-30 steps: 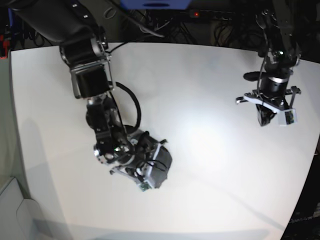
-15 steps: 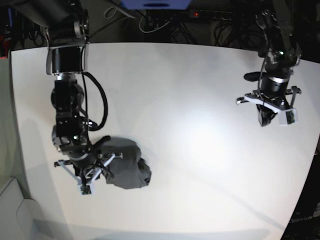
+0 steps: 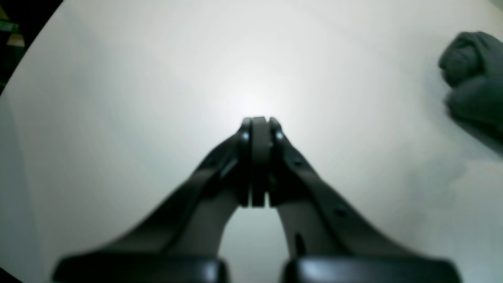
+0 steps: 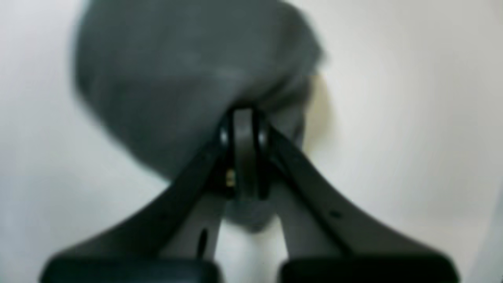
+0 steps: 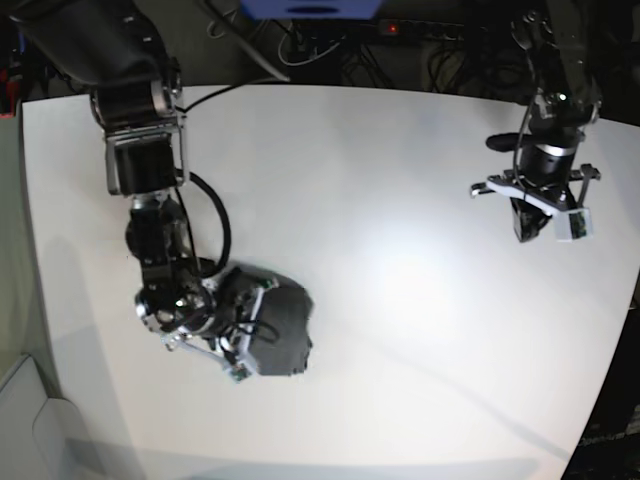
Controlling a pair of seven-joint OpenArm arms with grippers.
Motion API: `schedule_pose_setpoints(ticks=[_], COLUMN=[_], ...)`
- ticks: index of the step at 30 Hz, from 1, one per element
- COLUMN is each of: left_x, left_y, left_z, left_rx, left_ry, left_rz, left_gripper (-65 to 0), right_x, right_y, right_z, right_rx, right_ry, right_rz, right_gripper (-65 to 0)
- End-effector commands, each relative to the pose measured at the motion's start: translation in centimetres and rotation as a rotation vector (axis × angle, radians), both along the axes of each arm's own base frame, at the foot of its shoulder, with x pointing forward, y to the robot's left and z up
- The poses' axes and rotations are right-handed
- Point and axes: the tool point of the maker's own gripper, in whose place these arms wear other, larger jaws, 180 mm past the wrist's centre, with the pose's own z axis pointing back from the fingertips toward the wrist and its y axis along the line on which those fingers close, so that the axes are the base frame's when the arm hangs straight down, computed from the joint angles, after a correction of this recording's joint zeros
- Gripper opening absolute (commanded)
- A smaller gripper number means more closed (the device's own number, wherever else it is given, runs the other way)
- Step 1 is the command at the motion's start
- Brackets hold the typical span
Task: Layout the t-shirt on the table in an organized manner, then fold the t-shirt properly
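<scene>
The dark grey t-shirt (image 5: 287, 330) lies bunched in a lump on the white table (image 5: 400, 150), front left in the base view. My right gripper (image 5: 243, 346) is shut on the t-shirt. In the blurred right wrist view the closed fingertips (image 4: 243, 118) bite into the cloth (image 4: 188, 78), and more grey cloth shows below them. My left gripper (image 5: 528, 230) hangs over bare table at the far right, shut with nothing in it. Its pressed-together tips (image 3: 259, 122) show in the left wrist view. There the t-shirt (image 3: 475, 82) sits at the right edge, far from that gripper.
A black cable loop (image 5: 215, 215) from the right arm hangs just above the table beside the shirt. Behind the table's far edge lie tangled cables and a power strip with a red light (image 5: 392, 28). A pale grey object (image 5: 30, 425) stands off the front left corner.
The right arm swung left and then partly back right, carrying the bunched t-shirt with it. The left arm has barely moved.
</scene>
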Motion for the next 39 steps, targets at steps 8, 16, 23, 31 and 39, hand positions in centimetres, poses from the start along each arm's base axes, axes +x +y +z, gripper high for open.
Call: schedule_pose_setpoints(ticks=[8, 16, 23, 31, 39], left_x=[0.2, 0.1, -0.3, -0.3, -0.2], left_y=[1.8, 1.6, 1.4, -1.6, -3.4], left_z=[1.7, 1.5, 1.0, -0.5, -0.9], left_rx=[0.032, 0.027, 0.023, -0.020, -0.067], left_ry=[-0.054, -0.048, -0.029, 0.006, 0.006], left_rz=[0.045, 0.043, 0.039, -0.025, -0.035], left_gripper=[-64.8, -64.8, -64.8, -64.7, -64.6], right_x=[-1.0, -1.2, -1.1, -1.3, -4.0], right_y=[2.9, 3.8, 3.6, 3.4, 3.1], right_z=[7.0, 6.8, 4.2, 3.5, 3.0], right_rx=[-0.028, -0.013, -0.019, -0.024, -0.024], right_ry=[-0.166, -0.155, -0.071, -0.051, -0.067], right_rz=[0.128, 0.133, 0.133, 0.128, 0.128], right_gripper=[-65.0, -65.0, -65.0, -65.0, -60.6])
